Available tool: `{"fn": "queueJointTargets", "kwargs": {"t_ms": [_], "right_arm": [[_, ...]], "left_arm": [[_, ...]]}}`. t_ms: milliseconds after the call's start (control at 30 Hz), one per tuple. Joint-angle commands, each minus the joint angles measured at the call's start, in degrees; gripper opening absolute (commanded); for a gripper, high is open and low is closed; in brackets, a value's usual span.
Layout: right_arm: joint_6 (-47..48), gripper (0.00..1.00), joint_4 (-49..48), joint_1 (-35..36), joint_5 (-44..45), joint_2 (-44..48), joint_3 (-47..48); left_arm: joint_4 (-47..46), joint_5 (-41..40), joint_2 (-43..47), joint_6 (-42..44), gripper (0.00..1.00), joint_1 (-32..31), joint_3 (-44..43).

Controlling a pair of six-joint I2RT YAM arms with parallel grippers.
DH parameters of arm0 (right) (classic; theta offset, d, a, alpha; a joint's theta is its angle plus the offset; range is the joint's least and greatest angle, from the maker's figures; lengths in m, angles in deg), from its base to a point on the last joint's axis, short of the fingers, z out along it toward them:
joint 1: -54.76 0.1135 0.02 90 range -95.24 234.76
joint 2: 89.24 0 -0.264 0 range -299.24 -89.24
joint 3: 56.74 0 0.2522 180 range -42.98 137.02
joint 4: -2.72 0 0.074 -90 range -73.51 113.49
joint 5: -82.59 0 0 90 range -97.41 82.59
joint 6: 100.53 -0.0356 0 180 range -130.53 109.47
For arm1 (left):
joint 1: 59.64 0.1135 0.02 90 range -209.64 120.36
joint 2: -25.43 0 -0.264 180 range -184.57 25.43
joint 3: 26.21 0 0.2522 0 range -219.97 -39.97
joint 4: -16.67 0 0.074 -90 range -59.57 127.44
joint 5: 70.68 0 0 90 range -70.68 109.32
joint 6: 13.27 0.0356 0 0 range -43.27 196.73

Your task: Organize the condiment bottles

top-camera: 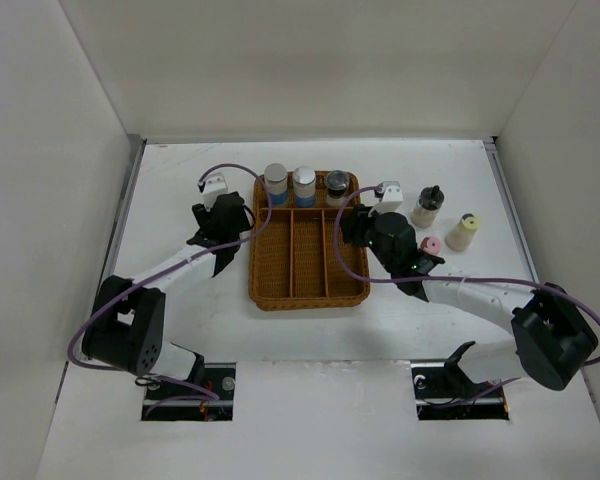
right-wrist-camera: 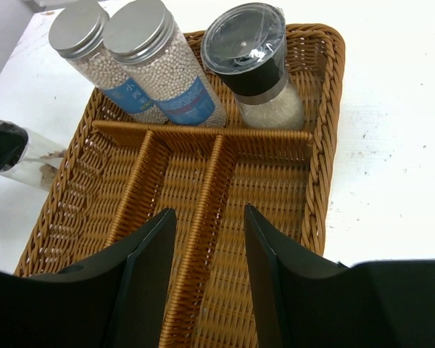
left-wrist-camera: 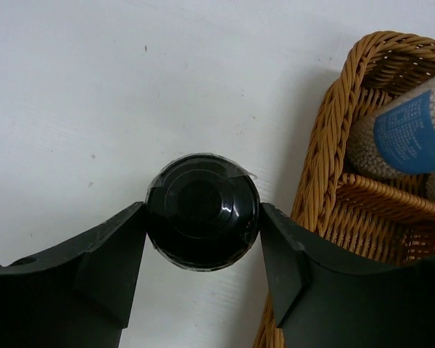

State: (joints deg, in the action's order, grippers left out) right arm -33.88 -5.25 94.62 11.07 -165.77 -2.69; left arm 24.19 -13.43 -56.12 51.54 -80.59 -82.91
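black-lidded jar [left-wrist-camera: 201, 210], pinched by left gripper [left-wrist-camera: 203, 219]

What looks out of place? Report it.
Nothing spilled or damaged. Four bottles sit outside the wicker tray: a black-lidded jar in the left claw, and dark-lidded, pink-capped and cream-capped ones to its right.

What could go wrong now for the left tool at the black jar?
The left tool grips the jar by its smooth round lid; it may slip when lifted. One finger is close to the tray wall and could catch the wicker. The right tool hangs over the tray; the arms might collide there.
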Motion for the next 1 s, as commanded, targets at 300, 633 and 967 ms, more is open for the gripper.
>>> {"fn": "queueJointTargets", "kwargs": {"t_ms": [300, 633, 967], "right_arm": [[0.6, 0.55, -4.6, 0.8, 1.3, 0.3, 0.4], [0.6, 0.56, -5.4, 0.6, 1.4, 0.7, -0.1], [0.6, 0.56, -5.7, 0.8, 2.3, 0.1, -0.3]], "left_arm": [[2.1, -7.3, 19.7, 4.2, 0.33, -11.8, -2.1], [0.3, -6.8, 15.7, 4.1, 0.33, -22.7, -2.4], [-4.9, -5.4, 4.5, 7.3, 0.34, -21.3, -5.8]]}}
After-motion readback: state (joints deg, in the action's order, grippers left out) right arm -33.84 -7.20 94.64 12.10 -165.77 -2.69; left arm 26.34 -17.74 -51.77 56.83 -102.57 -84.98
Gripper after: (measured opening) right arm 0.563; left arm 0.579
